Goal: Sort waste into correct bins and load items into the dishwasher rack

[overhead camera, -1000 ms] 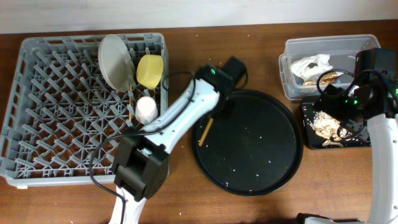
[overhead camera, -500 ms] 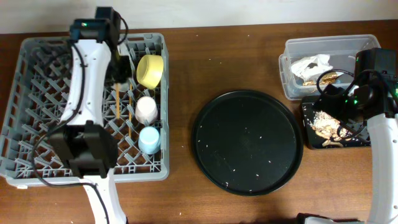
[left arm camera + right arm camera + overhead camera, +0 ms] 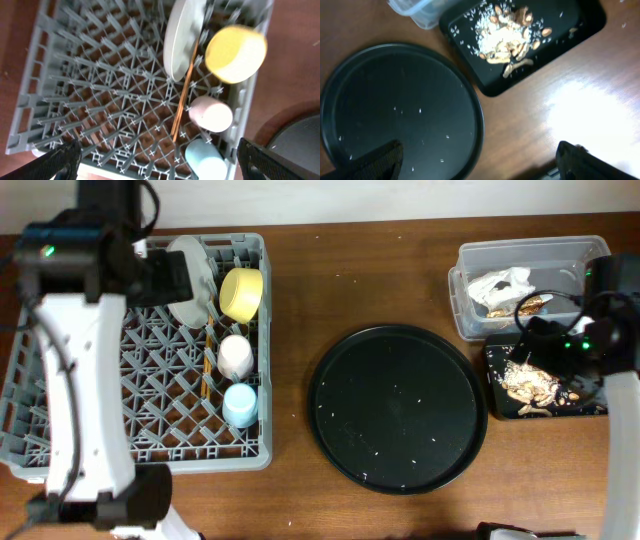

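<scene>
The dishwasher rack fills the left end of the counter, running from near the far edge almost to the near edge. The round black tray lies in the middle of the counter, holding only a scatter of pale crumbs. The clear tub sits in the far right corner, and the black rectangular tray lies just in front of it along the right edge.

Inside the rack, along its right side, the white plate stands on edge at the far end with the yellow bowl just beside it. The pink cup and the blue cup sit in a row nearer the near edge. The chopsticks lie among the pegs beside the cups.

The white tissue and the brownish-gold wrapper lie in the tub, and the food scraps are piled in the rectangular tray.

The left gripper hangs over the rack with its fingers spread wide and nothing between them. The right gripper is also wide apart and empty, above the counter near the rectangular tray.
</scene>
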